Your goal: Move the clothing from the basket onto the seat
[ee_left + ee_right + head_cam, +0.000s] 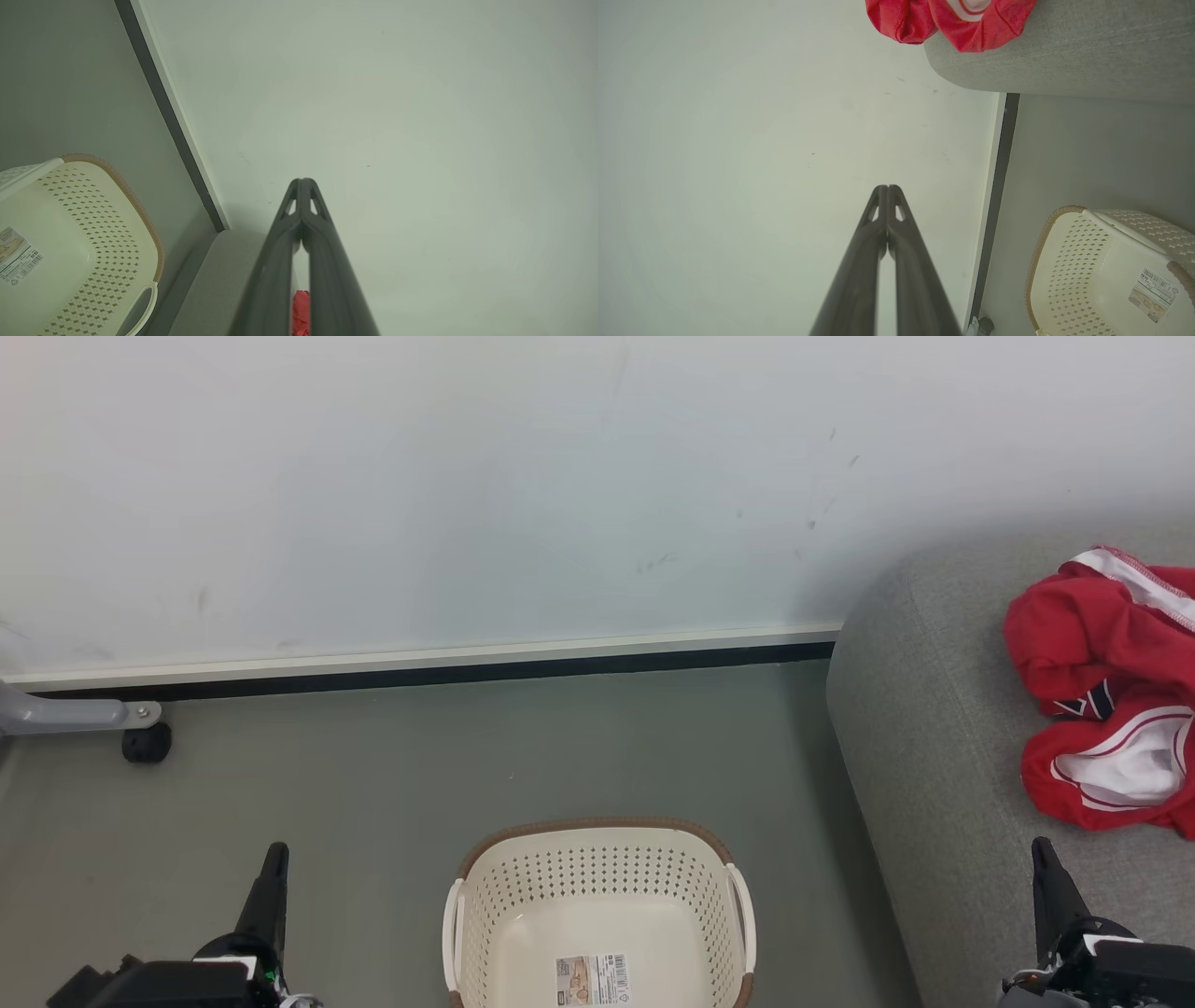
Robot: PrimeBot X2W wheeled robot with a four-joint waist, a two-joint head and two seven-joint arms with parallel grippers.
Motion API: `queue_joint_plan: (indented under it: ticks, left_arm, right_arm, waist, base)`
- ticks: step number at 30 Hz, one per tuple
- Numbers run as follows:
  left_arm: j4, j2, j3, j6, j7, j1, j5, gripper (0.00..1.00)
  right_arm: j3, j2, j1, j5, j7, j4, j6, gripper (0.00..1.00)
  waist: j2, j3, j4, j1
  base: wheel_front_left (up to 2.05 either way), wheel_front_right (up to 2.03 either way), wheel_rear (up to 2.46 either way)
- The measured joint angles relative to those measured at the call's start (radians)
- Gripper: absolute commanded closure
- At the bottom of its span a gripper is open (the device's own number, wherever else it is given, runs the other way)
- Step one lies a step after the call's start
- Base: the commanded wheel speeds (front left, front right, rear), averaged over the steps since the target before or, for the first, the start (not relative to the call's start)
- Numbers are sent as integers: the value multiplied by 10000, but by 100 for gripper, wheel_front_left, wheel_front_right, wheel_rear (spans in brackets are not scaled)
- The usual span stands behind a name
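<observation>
Both my hands are pressed together and hold nothing: the left hand (276, 852) at 7 o'clock in the head view, over the floor (373, 784), and the right hand (1042, 847) at 5 o'clock, over the sofa (934, 737). The basket (597, 824) at 6 o'clock is empty but for its sticker (592, 980). The red clothes (1102, 653) lie bunched on the sofa at 3 o'clock, so I judge the job done. My worry is that the heap looks close to the sofa's rounded edge in the right wrist view. A careless swing of the right hand could snag the cloth and drag it off.
</observation>
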Motion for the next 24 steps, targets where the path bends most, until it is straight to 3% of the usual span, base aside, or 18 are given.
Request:
queue_joint_plan:
  ticks: [24]
  left_arm:
    - [6,0,0,-2,0,0,0,100]
  right_arm:
    - [0,2,0,0,0,2,0,100]
  waist:
    - [0,0,0,0]
  base:
    - [0,0,0]
